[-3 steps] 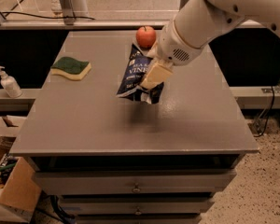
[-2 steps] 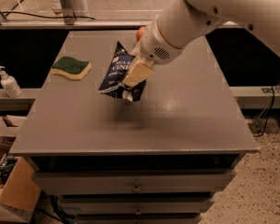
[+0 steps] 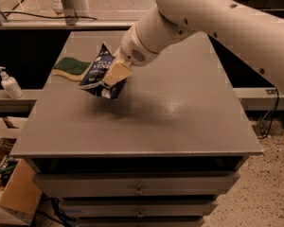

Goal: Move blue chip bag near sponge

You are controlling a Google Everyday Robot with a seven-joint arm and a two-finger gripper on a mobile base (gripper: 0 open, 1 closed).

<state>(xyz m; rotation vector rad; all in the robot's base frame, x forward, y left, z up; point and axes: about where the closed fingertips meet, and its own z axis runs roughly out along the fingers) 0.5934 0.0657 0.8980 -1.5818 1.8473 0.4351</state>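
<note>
**Chip bag held just beside the sponge**

The cream two-finger gripper [image 3: 111, 77] is clamped on the crinkly navy-blue chip bag with white lettering [image 3: 95, 70], its tan fingers [image 3: 117, 72] pinching the bag's right side. The bag hangs tilted, just right of the small rectangular sponge with a dark green top and yellow base [image 3: 68, 67]. The bag's left edge overlaps the sponge's right end in this view; whether they touch cannot be told. A soft shadow lies on the surface under the bag.

The sponge sits near the left edge of the flat grey table top [image 3: 180, 108]. Right of the sponge and toward the front edge, the top is bare grey surface. Below the front edge are grey drawers with small knobs [image 3: 138, 191]. Left of the sponge, off the table, a white pump bottle [image 3: 9, 83] stands on a lower ledge; below it is a brown cardboard box [image 3: 16, 195] on the speckled floor [image 3: 270, 188].
</note>
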